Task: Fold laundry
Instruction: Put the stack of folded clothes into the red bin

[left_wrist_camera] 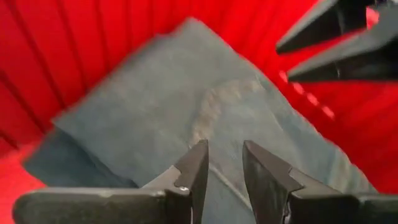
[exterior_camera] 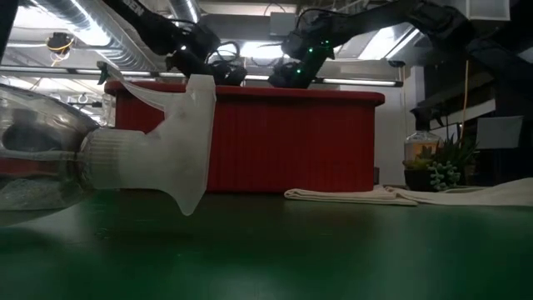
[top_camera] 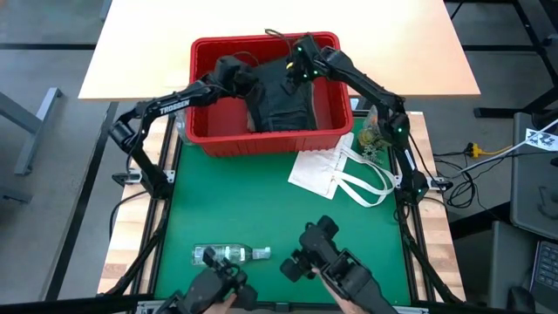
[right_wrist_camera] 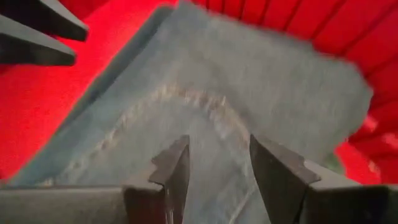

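Dark blue denim jeans (top_camera: pixel 281 100) lie bunched in the red slatted basket (top_camera: pixel 261 139) at the table's far side; their pale seam (left_wrist_camera: pixel 214 106) faces up. My left gripper (left_wrist_camera: pixel 225 165) reaches in from the basket's left (top_camera: pixel 242 78) and hangs open just above the denim. My right gripper (right_wrist_camera: pixel 219 165) comes in from the basket's right (top_camera: pixel 292 77), also open above the jeans. In each wrist view the other gripper's fingers show clear of the cloth. The other cloth in view is on the mat.
A white cloth bag with straps (top_camera: pixel 342 174) lies on the green mat (top_camera: pixel 227 201) in front of the basket's right end. A clear bottle (top_camera: pixel 231 255) lies near the front edge. A small plant (top_camera: pixel 370 139) stands right of the basket.
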Robot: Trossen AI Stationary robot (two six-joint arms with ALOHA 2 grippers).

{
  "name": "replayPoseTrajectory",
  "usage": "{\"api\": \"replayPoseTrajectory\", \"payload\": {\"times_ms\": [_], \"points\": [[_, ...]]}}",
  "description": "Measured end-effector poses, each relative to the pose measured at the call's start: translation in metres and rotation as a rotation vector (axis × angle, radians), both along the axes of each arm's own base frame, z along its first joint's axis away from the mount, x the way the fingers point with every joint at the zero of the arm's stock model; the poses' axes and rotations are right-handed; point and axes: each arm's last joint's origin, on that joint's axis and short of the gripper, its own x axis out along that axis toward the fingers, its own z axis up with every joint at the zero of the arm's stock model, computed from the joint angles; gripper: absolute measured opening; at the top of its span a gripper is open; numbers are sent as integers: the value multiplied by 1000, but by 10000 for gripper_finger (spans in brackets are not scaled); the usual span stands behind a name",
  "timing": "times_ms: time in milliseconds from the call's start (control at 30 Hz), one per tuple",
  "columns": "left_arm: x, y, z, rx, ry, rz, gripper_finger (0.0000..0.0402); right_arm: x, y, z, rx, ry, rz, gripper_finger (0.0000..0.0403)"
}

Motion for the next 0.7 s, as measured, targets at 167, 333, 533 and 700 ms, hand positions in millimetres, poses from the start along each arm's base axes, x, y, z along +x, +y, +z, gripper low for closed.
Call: {"api": "replayPoseTrajectory", "payload": {"times_ms": [167, 333, 533, 700], "points": [[3, 14, -12, 51, 8, 85, 94, 8, -15, -20, -26, -5, -25, 166], [8, 35, -51, 15, 64, 136, 94, 12, -34, -55, -8, 28, -56, 166], [10, 51, -97, -58, 130, 159, 94, 17, -45, -91, 24, 80, -75, 166], [8, 54, -102, -64, 138, 162, 94, 19, -51, -106, 17, 101, -97, 166]]}}
